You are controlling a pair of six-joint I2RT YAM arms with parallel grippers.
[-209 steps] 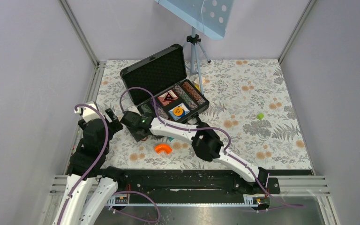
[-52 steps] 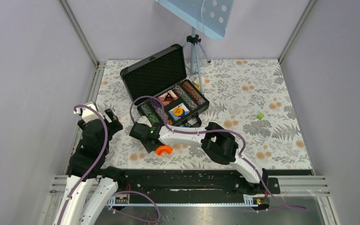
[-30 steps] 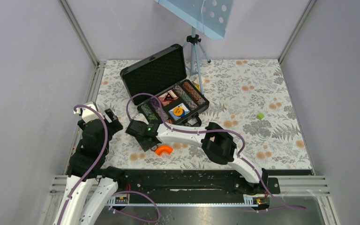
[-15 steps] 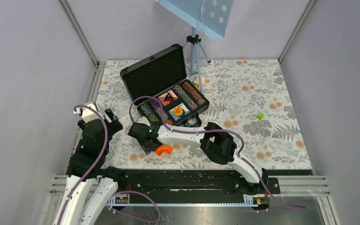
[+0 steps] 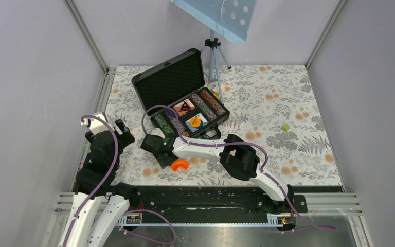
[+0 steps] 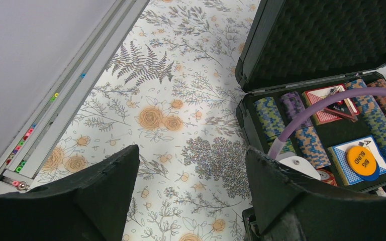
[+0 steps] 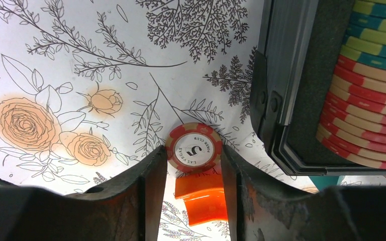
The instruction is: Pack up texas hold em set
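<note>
Case [image 5: 171, 81] lies open on the table [image 5: 277, 98], left of centre; we find chip rows [image 6: 311, 145] and card decks [image 6: 324, 103] seated. Right gripper [image 7: 192, 155] pinches a loose red chip [image 7: 193, 147] just outside it; left gripper [image 6: 191, 170] is spread, empty. Closing remains.

**White shells, black joints, purple cabling**

The left arm [image 5: 95, 154] and right arm [image 5: 200, 148] share one build. Glossy white link shells sit between bulky black joint housings, and a purple cable [image 6: 306, 108] loops along each arm. A small green light [image 5: 163, 144] glows on the right wrist. The left gripper [image 6: 191, 150] and right gripper [image 7: 192, 150] have broad, matte-black fingers.
</note>
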